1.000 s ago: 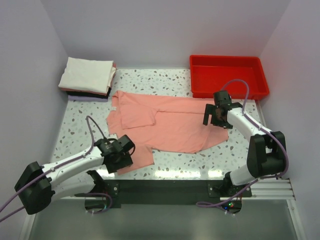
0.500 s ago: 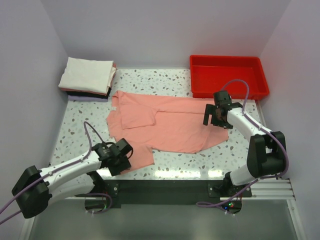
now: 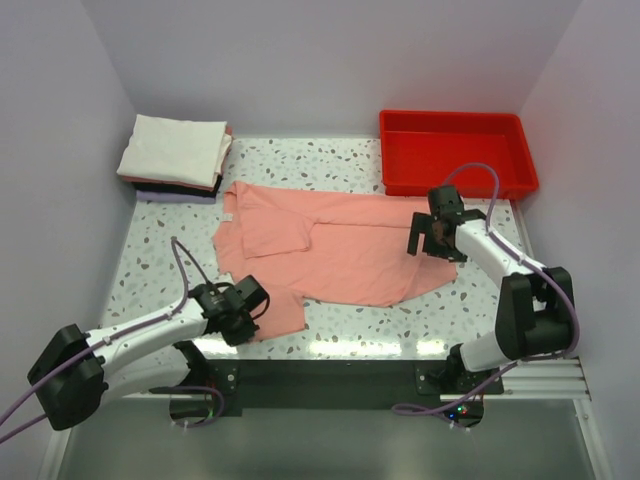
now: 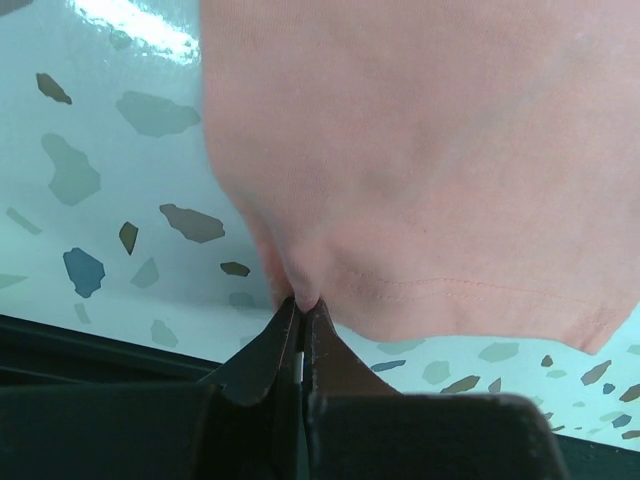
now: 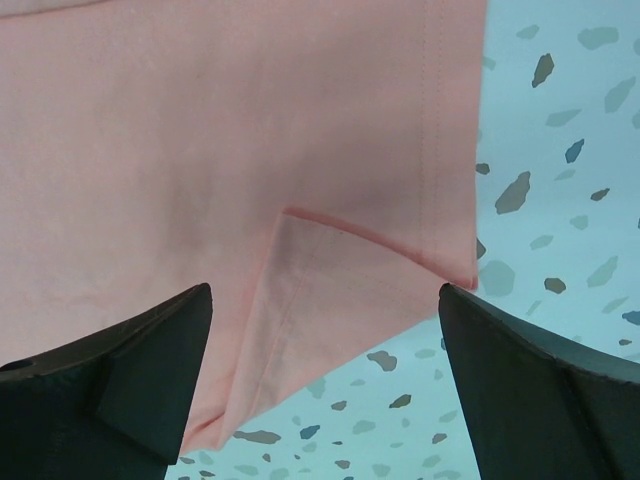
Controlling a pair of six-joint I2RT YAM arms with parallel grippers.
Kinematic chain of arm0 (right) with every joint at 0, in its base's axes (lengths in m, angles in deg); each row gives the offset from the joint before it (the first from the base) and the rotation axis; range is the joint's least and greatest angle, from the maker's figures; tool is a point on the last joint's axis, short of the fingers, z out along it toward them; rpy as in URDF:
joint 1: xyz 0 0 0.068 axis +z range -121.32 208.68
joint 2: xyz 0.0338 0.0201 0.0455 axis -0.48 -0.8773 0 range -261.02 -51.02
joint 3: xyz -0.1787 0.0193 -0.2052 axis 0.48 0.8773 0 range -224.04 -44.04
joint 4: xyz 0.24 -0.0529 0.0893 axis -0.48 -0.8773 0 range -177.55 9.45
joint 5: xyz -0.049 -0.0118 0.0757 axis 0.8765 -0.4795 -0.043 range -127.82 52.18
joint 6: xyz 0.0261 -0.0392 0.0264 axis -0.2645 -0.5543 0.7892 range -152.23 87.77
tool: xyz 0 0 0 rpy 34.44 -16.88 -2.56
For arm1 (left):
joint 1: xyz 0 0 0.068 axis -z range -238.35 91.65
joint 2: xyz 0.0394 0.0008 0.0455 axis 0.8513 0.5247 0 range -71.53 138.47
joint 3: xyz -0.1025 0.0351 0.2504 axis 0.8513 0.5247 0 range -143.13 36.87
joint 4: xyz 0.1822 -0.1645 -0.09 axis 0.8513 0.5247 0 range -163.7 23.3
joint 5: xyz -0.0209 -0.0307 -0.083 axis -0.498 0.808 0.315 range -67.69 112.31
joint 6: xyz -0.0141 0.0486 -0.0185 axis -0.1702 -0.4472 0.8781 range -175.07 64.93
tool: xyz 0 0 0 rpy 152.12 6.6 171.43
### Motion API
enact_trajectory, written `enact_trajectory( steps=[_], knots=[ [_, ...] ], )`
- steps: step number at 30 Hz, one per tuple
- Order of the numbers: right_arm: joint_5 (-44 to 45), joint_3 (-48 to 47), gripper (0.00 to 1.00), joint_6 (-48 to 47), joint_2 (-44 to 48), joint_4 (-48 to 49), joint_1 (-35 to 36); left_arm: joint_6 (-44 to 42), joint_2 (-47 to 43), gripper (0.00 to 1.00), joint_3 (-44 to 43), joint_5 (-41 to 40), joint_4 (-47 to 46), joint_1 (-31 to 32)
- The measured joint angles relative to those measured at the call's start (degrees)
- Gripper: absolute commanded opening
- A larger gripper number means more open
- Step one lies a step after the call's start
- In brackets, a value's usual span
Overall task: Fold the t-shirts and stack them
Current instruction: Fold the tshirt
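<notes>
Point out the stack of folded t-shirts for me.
In the top view, the stack of folded t-shirts sits at the far left corner of the table, just beyond the spread salmon-pink t-shirt and across from the red tray.

- A glossy white terrazzo tabletop [image 3: 150, 240], flecked with grey and dark chips, fills the middle.
- Plain pale lavender walls [image 3: 330, 60] close it in at the back and on both sides.
- A black metal strip [image 3: 330, 385] runs along its near edge.
- Soft white glare [image 3: 360, 347] streaks the surface just beyond that strip.
- A dull grey surface [image 3: 330, 450] lies nearest.
</notes>
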State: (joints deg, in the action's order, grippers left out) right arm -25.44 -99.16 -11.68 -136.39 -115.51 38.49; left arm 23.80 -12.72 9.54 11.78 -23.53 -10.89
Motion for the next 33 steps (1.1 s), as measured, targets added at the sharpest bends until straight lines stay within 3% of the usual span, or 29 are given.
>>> enact_trajectory(
  steps=[8,16,23,33],
  knots=[
    [-0.6,3.1,0.86,0.9,2.9,0.0,0.2,-0.5,-2.1,0.00,0.0,-3.1,-2.3,0.2],
    [-1.5,2.9,0.58,1.6,-0.8,1.5,1.9,-0.7,-4.8,0.00,0.1,-3.9,-3.1,0.2],
    [-0.8,1.2,0.54,2.2,-6.3,1.9,3.8,-0.7,-6.1,0.00,1.0,-4.2,-3.4,0.2],
    [4.3,-1.8,0.35,3.2,-10.1,1.7,4.0,-1.1,-7.0,0.00,1.0,-4.3,-3.4,0.2]
  ],
)
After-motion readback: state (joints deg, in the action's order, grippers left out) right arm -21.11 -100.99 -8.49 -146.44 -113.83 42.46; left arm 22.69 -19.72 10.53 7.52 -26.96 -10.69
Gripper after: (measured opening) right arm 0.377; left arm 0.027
